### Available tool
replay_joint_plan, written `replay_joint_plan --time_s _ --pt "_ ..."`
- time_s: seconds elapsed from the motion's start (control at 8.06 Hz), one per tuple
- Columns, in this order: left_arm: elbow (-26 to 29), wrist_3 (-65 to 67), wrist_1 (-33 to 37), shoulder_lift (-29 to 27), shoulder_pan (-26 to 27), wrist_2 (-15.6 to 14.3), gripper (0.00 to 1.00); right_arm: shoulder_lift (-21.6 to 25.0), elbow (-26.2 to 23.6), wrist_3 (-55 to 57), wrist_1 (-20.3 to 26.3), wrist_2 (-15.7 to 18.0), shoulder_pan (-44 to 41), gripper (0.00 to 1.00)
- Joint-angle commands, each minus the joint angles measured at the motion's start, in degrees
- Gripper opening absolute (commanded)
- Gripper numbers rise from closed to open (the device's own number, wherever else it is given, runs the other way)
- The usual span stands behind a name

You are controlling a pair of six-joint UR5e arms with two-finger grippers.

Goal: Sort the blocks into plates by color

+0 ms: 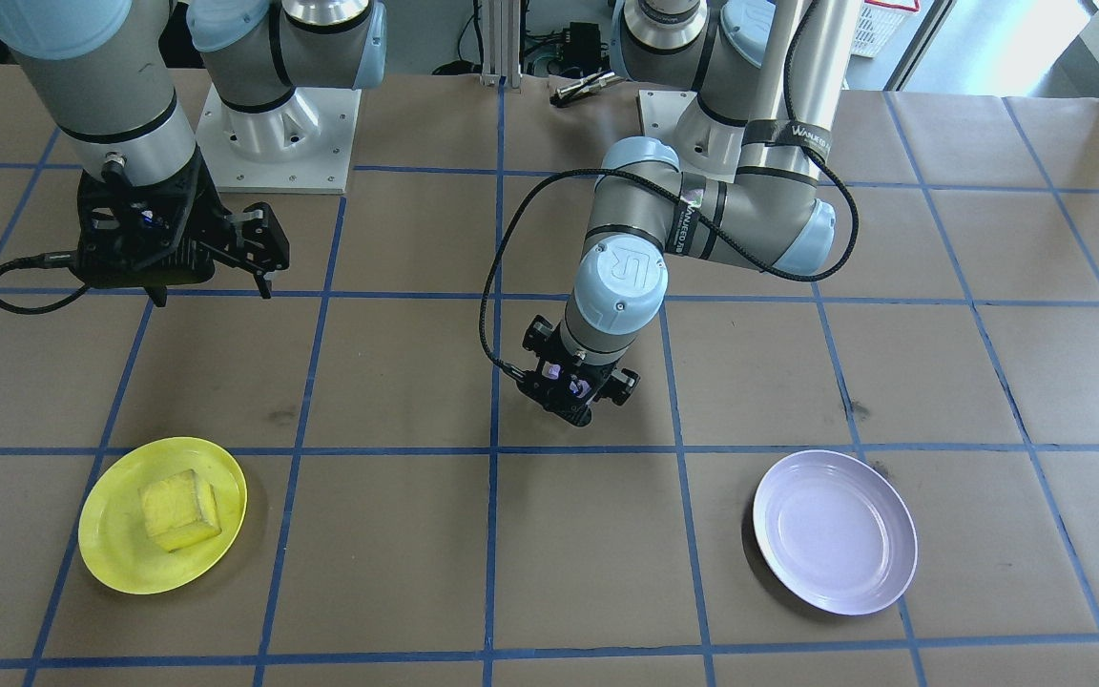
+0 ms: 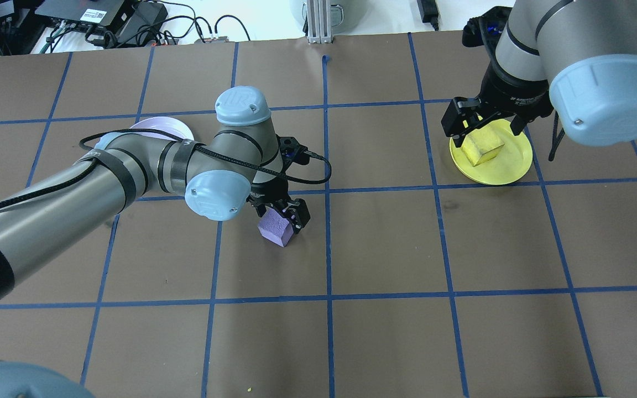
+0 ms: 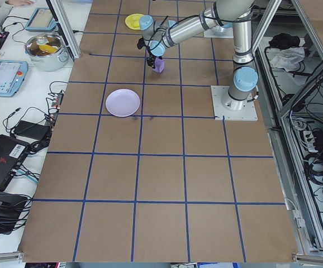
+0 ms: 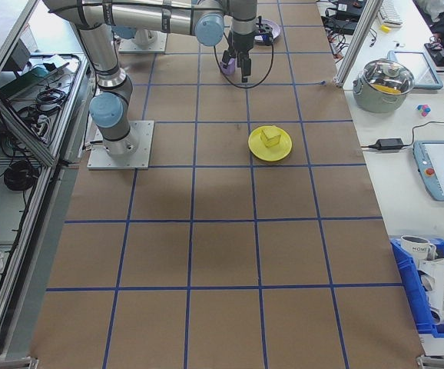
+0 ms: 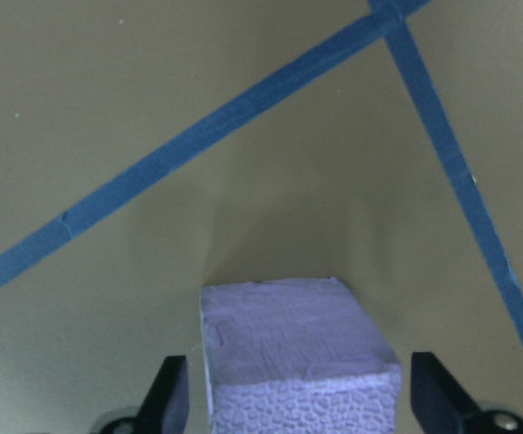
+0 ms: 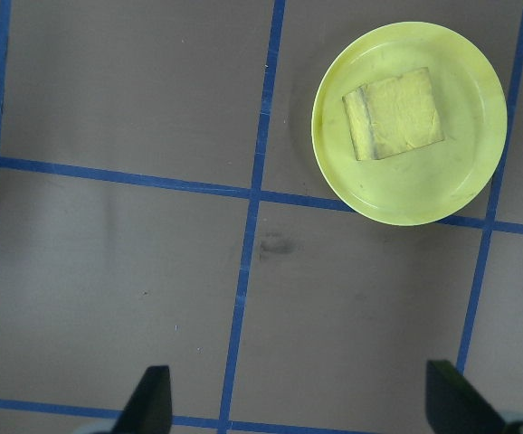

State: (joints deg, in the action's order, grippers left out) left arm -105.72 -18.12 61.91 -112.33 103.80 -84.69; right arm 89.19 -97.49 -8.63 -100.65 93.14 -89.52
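A pale purple block (image 2: 275, 227) rests on the brown table near its middle. My left gripper (image 2: 281, 212) is down over it and open. Its fingers (image 5: 169, 398) stand on either side of the purple block (image 5: 298, 353), with a thin gap at each side. The yellow block (image 1: 179, 510) lies in the yellow plate (image 1: 111, 553). My right gripper (image 2: 486, 119) hangs open above that plate's robot-side edge, with nothing between its fingers. Left of my left arm lies the lavender plate (image 1: 836, 534), with nothing in it.
Blue tape lines (image 2: 327, 188) divide the brown table into squares. The two arm bases (image 1: 278, 134) stand on the robot's side. Beyond the table's far edge, on a bench, are a pot (image 3: 47, 47), tablets and cables.
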Motion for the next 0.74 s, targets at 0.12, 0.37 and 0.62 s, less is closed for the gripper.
replay_joint_plan --time_s 0.12,0.37,0.62 --pt "-0.54 0.37 -1.09 -0.35 0.09 0.05 0.45 -0.07 -0.25 0.1 -0.07 -0.06 0.05 1.0" --pt "-0.19 -0.15 -1.09 1.23 0.09 -0.99 0.34 -0.07 -0.25 0.55 -0.07 0.03 0.05 1.0" --pt "0.16 0.45 4.4 4.99 -0.17 -1.26 0.24 0.02 -0.16 0.89 -0.07 0.12 0.05 1.0"
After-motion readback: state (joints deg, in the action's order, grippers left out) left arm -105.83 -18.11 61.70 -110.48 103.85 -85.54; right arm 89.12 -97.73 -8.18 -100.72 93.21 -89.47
